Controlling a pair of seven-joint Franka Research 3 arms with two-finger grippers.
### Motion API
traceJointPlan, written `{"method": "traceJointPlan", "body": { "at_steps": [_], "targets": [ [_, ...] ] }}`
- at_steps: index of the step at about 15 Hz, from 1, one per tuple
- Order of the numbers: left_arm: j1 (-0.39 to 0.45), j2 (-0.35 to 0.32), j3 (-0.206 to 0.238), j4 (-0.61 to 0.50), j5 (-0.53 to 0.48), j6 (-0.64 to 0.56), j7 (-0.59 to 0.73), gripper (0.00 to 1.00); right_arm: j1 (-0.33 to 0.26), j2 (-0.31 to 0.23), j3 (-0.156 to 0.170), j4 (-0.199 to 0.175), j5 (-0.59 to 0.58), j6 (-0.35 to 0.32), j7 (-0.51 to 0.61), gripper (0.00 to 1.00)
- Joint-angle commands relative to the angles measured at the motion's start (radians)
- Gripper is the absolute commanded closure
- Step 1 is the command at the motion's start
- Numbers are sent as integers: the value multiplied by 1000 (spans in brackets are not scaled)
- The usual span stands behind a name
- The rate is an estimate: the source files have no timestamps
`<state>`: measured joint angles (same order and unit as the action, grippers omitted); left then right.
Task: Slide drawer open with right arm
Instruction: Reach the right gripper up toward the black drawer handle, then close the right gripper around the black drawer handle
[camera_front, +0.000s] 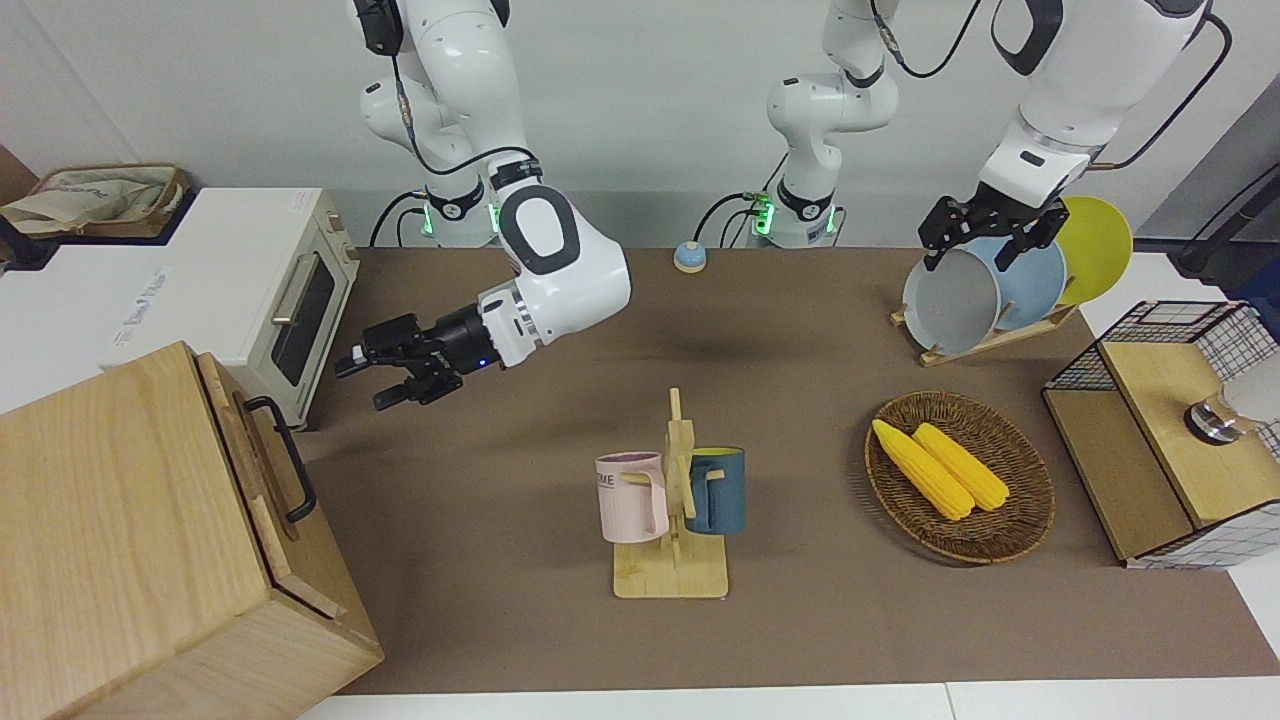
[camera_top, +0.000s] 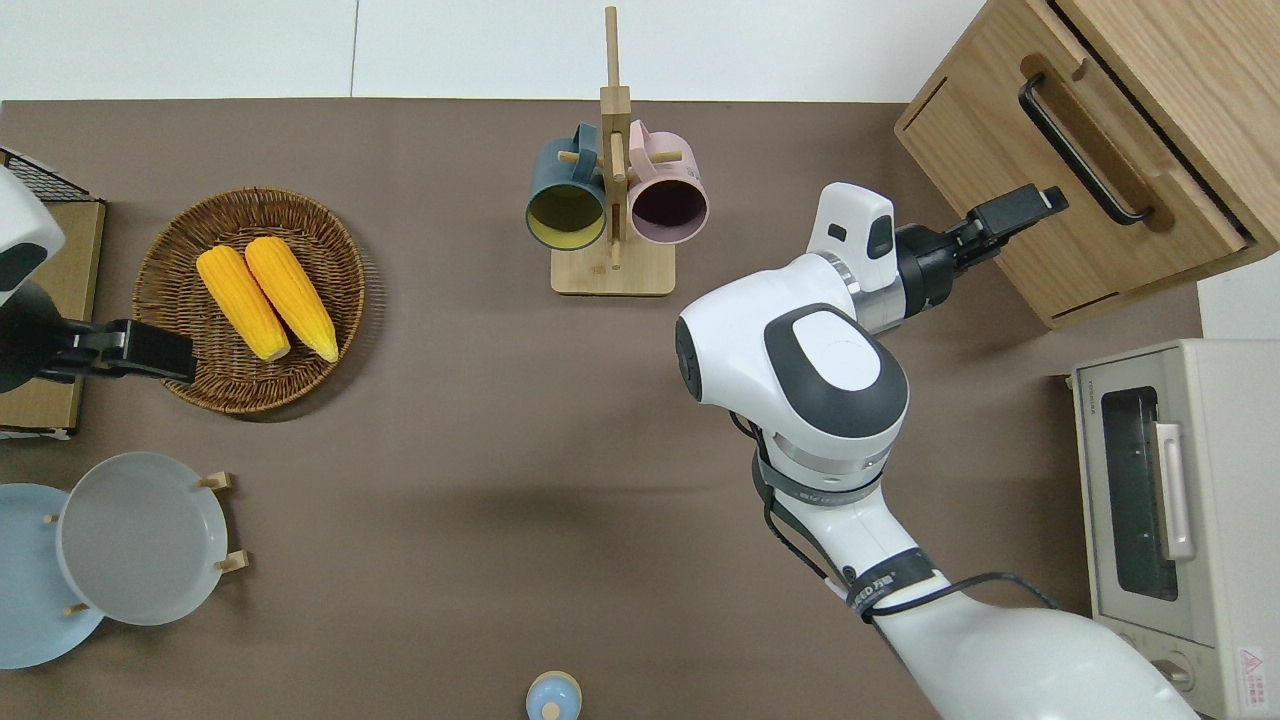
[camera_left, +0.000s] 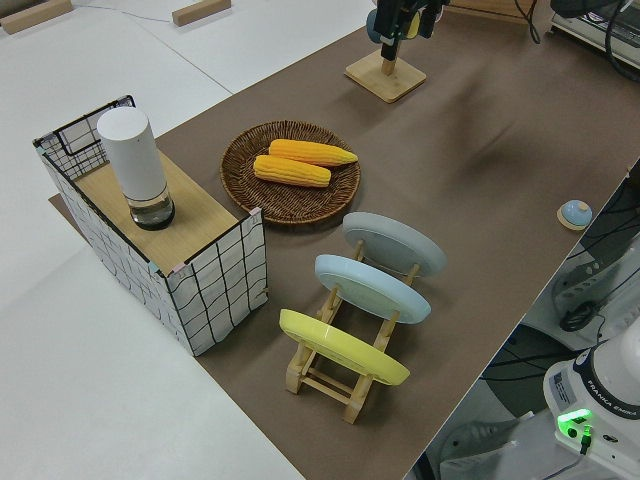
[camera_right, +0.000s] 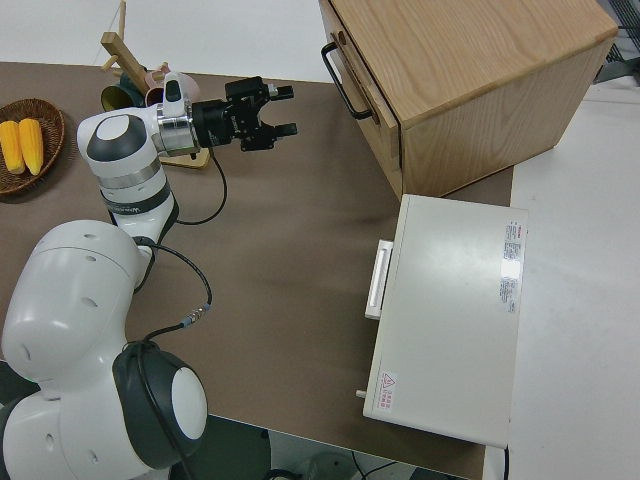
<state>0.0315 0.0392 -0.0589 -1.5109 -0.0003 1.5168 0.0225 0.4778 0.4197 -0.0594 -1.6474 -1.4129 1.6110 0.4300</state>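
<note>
The wide, shallow pale-wood drawer (camera_top: 1075, 185) with its black metal loop handle (camera_top: 1083, 152) sits shut in the front of the big pale-wood box (camera_front: 120, 530), which stands at my right arm's end of the table, farther from me than the white toaster oven with the silver bar handle (camera_top: 1170, 500). I judge the drawer to be stiff and fairly heavy, solid wood that should slide straight out on its runners if I pull square to the front panel; the handle is rigid, thin and probably slick metal, so the middle of the bar is the place to take hold, with my fingers hooked round it, not on the panel's edges. The front panel is plain and flush, with a narrow slot below it and the handle standing clear of the wood. My right black two-finger gripper (camera_top: 1020, 208) hangs in the air pointing at the box's front, its fingers spread apart and holding nothing, near the handle but not touching it. My left arm is parked. A wooden stand with a pink mug and a dark blue mug (camera_front: 672, 500) stands in the middle of the table.
</note>
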Motion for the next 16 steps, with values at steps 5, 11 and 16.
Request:
{"method": "traceJointPlan", "body": {
  "at_steps": [5, 11, 16],
  "targets": [
    [5, 11, -7, 24, 17, -20, 10, 7, -47, 30, -59, -8, -159, 193, 33, 21],
    [5, 11, -7, 26, 17, -20, 10, 7, -84, 39, -86, -8, -231, 288, 32, 25],
    [5, 11, -7, 24, 17, -20, 10, 7, -100, 50, -91, -8, -285, 287, 24, 209]
  ]
}}
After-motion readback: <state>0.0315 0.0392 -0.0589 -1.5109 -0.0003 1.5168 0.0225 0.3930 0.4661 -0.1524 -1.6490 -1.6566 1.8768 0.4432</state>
